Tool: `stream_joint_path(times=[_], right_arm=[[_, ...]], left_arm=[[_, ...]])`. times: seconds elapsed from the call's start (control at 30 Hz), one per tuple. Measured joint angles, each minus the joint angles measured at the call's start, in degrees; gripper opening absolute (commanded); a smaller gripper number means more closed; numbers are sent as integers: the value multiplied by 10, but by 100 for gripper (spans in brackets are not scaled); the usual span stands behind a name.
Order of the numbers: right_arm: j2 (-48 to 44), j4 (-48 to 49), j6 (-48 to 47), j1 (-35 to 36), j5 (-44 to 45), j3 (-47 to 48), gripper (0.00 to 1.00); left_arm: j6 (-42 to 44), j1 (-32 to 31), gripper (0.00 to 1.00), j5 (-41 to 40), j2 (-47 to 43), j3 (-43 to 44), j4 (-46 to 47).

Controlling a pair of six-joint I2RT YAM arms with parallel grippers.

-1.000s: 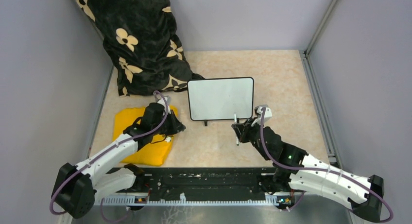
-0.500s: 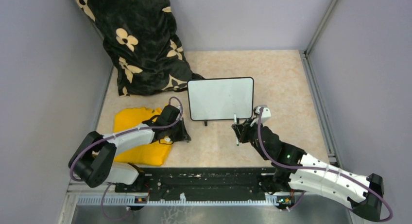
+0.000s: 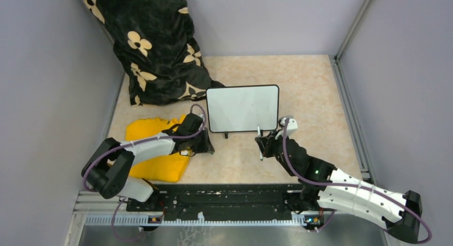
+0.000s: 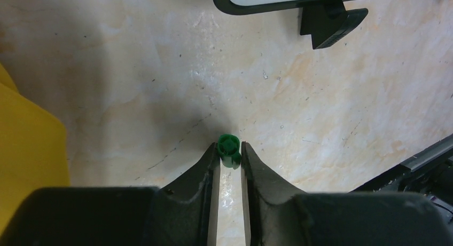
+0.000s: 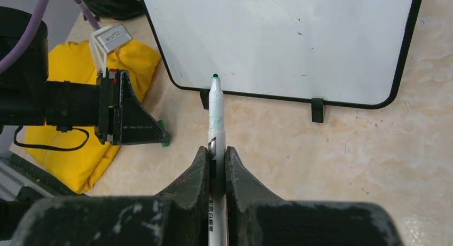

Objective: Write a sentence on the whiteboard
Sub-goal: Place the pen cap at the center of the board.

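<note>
Bare tabletop (image 3: 315,96) right of and behind the whiteboard (image 3: 242,108), plus a strip in front between left gripper (image 3: 209,148) and right gripper (image 3: 261,144). Blocking: black floral blanket (image 3: 155,48) heaped back-left, reaching the board's top-left corner; yellow cloth (image 3: 143,133) front-left; marker (image 5: 216,110) tip just past the board's lower edge.

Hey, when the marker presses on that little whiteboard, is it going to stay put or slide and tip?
Likely to shift: the whiteboard looks thin and light, propped on two small feet on a smooth table, so it may slide back. Nothing visible braces it behind, so the marker pushing hard up high could tip it.
</note>
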Motion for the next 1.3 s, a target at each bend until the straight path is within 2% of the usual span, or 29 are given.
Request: stream_joint_path(times=[0.5, 0.63, 0.8, 1.0, 1.13, 1.3], right_arm=[[0, 0, 0, 0, 0, 0, 0], [0, -1, -2, 0, -2, 0, 0], [-5, -2, -32, 0, -16, 1, 0], [-8, 3, -109, 0, -82, 32, 0], [-11, 22, -149, 0, -126, 55, 0], [-12, 48, -169, 0, -162, 57, 0]], left_arm=[[-2, -2, 35, 0, -2, 0, 5], [-2, -2, 47, -2, -26, 0, -17], [8, -1, 64, -4, -135, 17, -48], [71, -1, 98, 13, -264, 55, 13], [102, -2, 99, 75, -300, 59, 115], [107, -1, 99, 134, -290, 70, 183]])
